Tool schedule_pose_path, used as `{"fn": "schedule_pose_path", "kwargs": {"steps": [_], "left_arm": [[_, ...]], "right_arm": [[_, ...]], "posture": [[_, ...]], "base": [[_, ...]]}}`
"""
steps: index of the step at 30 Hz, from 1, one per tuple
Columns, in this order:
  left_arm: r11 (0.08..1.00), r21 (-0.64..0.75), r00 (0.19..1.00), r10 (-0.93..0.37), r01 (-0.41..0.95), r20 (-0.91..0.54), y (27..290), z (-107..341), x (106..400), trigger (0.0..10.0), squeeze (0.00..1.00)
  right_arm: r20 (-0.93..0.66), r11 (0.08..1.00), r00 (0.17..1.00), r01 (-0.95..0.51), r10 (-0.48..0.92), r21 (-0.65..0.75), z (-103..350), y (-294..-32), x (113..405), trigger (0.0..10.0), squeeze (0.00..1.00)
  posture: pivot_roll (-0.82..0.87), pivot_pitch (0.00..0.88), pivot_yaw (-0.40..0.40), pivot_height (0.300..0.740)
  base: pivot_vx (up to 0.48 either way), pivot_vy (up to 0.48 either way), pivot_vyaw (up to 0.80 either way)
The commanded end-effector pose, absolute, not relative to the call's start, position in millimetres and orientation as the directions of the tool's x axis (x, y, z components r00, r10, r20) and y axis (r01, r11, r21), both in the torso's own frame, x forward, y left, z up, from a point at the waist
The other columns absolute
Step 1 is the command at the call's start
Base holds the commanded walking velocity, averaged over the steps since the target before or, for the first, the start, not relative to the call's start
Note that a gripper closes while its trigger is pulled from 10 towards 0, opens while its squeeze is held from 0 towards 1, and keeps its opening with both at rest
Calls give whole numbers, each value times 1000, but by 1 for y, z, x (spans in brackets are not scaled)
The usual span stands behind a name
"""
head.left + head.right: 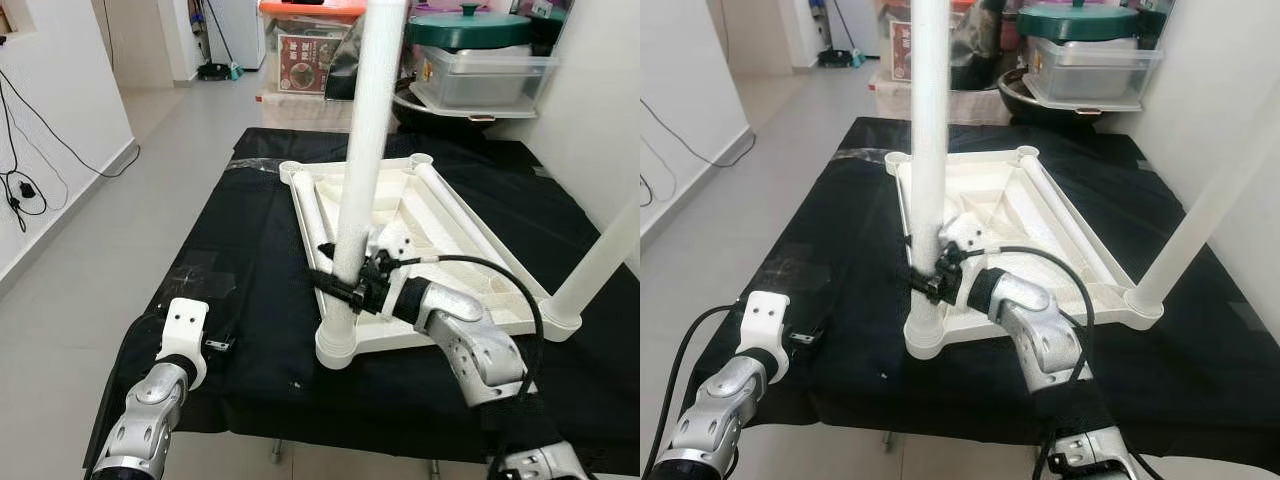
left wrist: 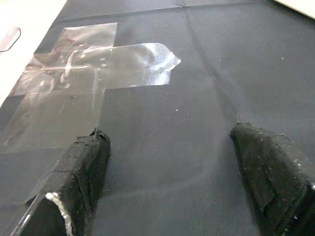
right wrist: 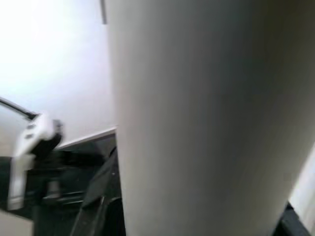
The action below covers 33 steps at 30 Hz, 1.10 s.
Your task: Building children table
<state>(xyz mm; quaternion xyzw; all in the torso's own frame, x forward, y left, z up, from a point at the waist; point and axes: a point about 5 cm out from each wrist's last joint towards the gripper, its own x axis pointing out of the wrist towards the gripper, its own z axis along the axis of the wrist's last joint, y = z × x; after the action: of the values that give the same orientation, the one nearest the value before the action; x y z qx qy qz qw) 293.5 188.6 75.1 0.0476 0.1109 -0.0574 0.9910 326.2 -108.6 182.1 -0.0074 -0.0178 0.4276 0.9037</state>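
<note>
Upturned white tabletop (image 1: 400, 215) lies underside-up on black-draped worktop (image 1: 250, 260). One white leg (image 1: 360, 150) stands upright in near-left corner socket (image 1: 337, 345); second leg (image 1: 600, 260) stands in near-right corner, tilted in view. Two more legs lie inside the frame along its left & right rails. Right gripper (image 1: 345, 285) clenched round upright leg low down, just above socket; right forearm reaches in from lower right, elbow bent, wrist approx. level, cable looping over it. Left gripper (image 2: 172, 182) released, fingers (image 2: 83, 167) spread, hovering close over the cloth near clear tape patch (image 2: 93, 73), well apart from tabletop; left arm low at near-left worktop edge. Storage bins (image 1: 480, 65) behind.
</note>
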Motion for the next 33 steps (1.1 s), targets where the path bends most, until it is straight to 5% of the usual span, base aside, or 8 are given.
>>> {"fn": "schedule_pose_path", "kwargs": {"steps": [1,9,12,14,18,20,22,33], "left_arm": [[990,89,953,-82,112,-291,194,61,287,10000,0],[988,81,950,-102,131,-296,187,59,287,10000,0],[987,87,949,-105,137,-297,188,59,287,10000,0],[986,89,949,-107,139,-296,188,60,288,10000,0],[986,90,950,-107,139,-294,188,60,289,10000,0],[987,87,950,-106,137,-293,188,60,289,10000,0],[987,86,950,-106,136,-294,187,59,288,10000,0],[988,77,950,-109,137,-293,183,58,288,10000,0]], "right_arm": [[12,699,700,-713,714,-44,181,-122,332,0,0],[-102,974,969,224,-225,-14,155,-169,319,0,0],[-86,993,992,98,-92,68,158,-139,316,10000,0],[-31,997,999,17,-14,72,165,-127,315,10000,0],[97,983,988,-129,118,128,189,-117,319,10000,1000],[145,959,962,-251,232,129,206,-116,326,10000,1000],[172,936,933,-336,316,102,217,-117,329,10000,0],[84,573,567,-811,820,-117,219,-95,309,10000,0]], "posture": [[110,0,-73,740],[87,0,-54,740],[82,0,-50,740],[83,0,-50,740],[85,0,-55,740],[85,0,-55,740],[82,0,-57,740],[93,0,-74,740]], "base": [[0,0,0],[0,0,0],[0,0,0],[0,0,0],[0,0,0],[0,0,0],[0,0,0],[0,0,0]]}}
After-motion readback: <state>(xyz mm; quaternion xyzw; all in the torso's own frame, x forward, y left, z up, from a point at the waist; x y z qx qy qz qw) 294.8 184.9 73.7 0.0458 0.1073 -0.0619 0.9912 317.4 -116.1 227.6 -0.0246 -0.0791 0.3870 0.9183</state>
